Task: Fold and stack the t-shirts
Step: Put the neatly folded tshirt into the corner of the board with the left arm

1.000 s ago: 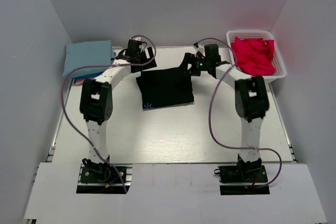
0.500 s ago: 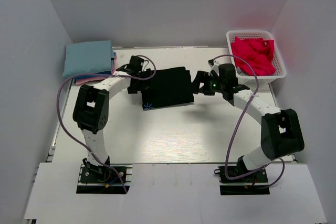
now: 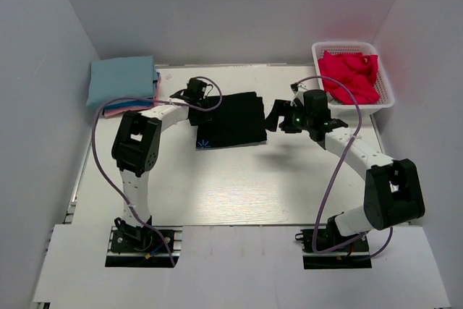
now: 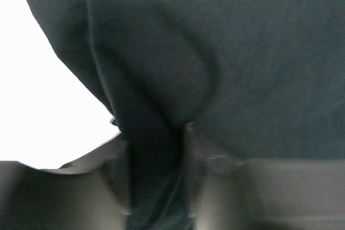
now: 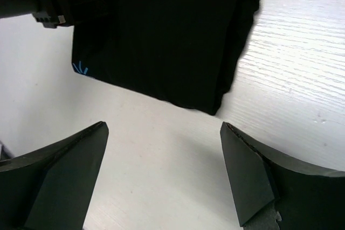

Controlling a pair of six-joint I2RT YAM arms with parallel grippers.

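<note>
The black t-shirt point(image 3: 231, 119) lies folded in the middle of the table, with a small blue mark at its near left corner. My left gripper point(image 3: 197, 99) sits at its far left edge. In the left wrist view a ridge of the black t-shirt point(image 4: 226, 52) is pinched between the left gripper point(image 4: 156, 136) jaws. My right gripper point(image 3: 278, 117) hovers just right of the shirt, and the right wrist view shows the right gripper point(image 5: 163, 130) open over bare table, the black t-shirt point(image 5: 161, 30) beyond it. A red t-shirt point(image 3: 351, 77) fills the basket. A light blue t-shirt point(image 3: 121, 81) tops a folded stack.
The white lattice basket point(image 3: 385, 99) stands at the far right corner. The folded stack at the far left shows a pink layer point(image 3: 126, 111) under the light blue one. White walls close in the table on three sides.
The left gripper's jaws have closed on the black t-shirt's left edge. The right arm swung from the shirt's far edge to its right side, its gripper still open.
</note>
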